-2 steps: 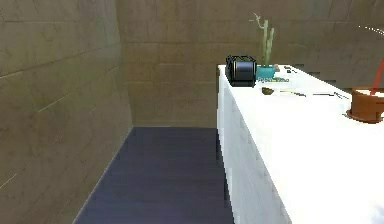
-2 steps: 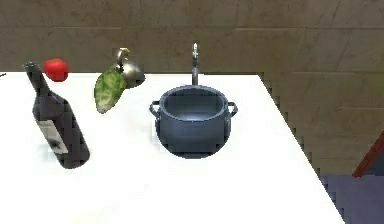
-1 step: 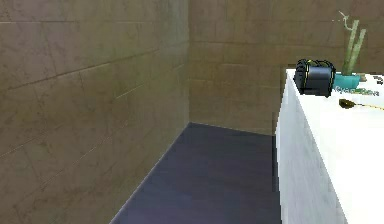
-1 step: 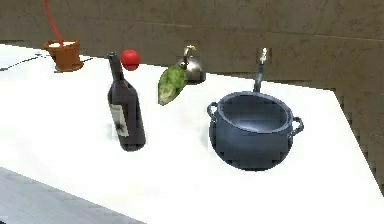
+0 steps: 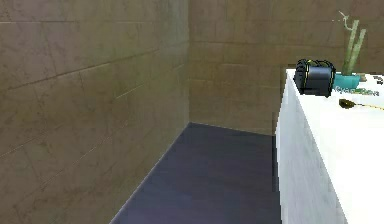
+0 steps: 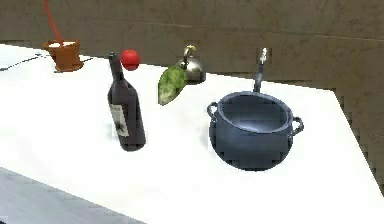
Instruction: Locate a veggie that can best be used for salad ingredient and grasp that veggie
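Arm side view: pale green leafy lump, most likely a lettuce and the best salad candidate, lying tilted near the far edge of the white worktop, roughly midway along it. Just behind it, small rounded grey metal vessel; touching or merely close, cannot tell. Closer to the near edge, upright dark glass wine bottle with pale label. Beyond the bottle, by the far edge, small red round fruit. Toward the worktop's right end, dark blue-grey two-handled cooking pot.

Cannot tell the state of the jaws.

Probably lining up for a reach, grasp not yet made. Biggest risk: toppling the tall bottle, standing almost in the lane from the near edge to the leafy lump. Also possible: taking the red fruit for the target, knocking the metal vessel, or slipping off loose, uneven leaves.

Forward view: black boxy appliance near the worktop's far end.
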